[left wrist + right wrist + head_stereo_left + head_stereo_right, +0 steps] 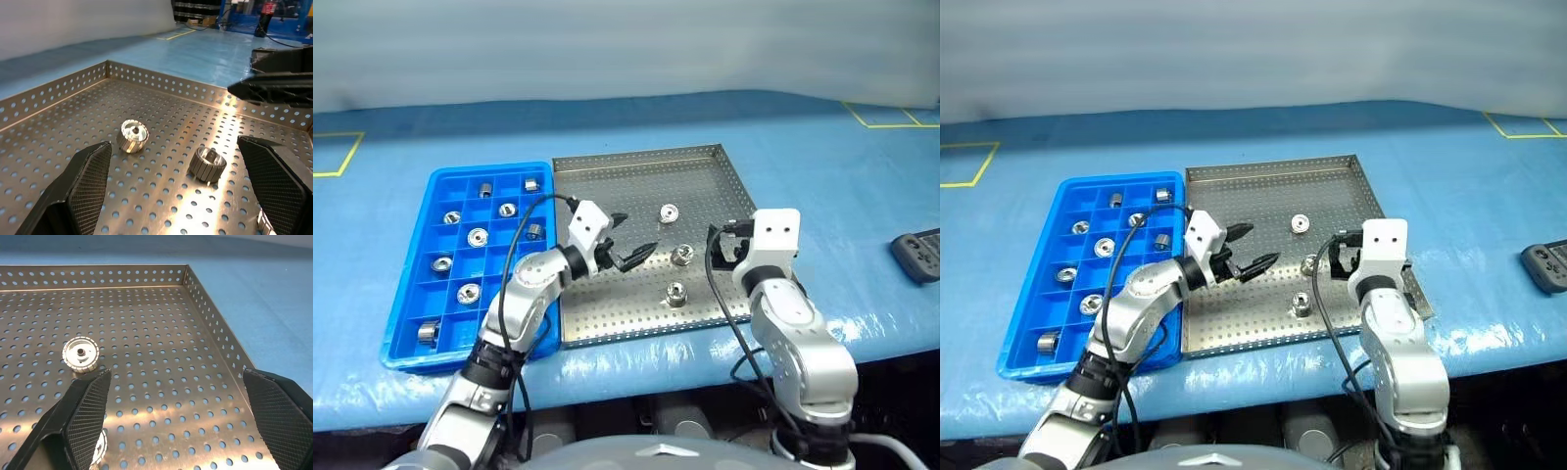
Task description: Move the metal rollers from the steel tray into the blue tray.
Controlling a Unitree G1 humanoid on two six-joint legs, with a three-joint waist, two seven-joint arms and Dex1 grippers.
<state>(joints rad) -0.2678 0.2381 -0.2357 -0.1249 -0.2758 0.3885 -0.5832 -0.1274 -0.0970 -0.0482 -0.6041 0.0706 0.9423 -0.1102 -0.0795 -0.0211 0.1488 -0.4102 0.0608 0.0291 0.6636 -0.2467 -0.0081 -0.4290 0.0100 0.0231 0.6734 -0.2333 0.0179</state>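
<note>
The steel tray (607, 196) lies at the table's middle with three metal rollers on its perforated floor: one far (669, 211), one in the middle (682, 255), one near (675, 293). To its left is the blue tray (408, 274), with several rollers such as this one (478, 236) sitting in its compartments. My left gripper (640, 233) hovers open over the steel tray's left half, pointing at the rollers (132, 136) (208, 164). At the tray's right side my right gripper (177, 377) is also open and holds nothing, with the far roller (80, 352) ahead of it.
A black handheld controller (920, 255) lies at the right on the blue table cover (842, 176). Yellow tape lines (886, 117) mark the cover at the far right and far left. The table's front edge runs just below both trays.
</note>
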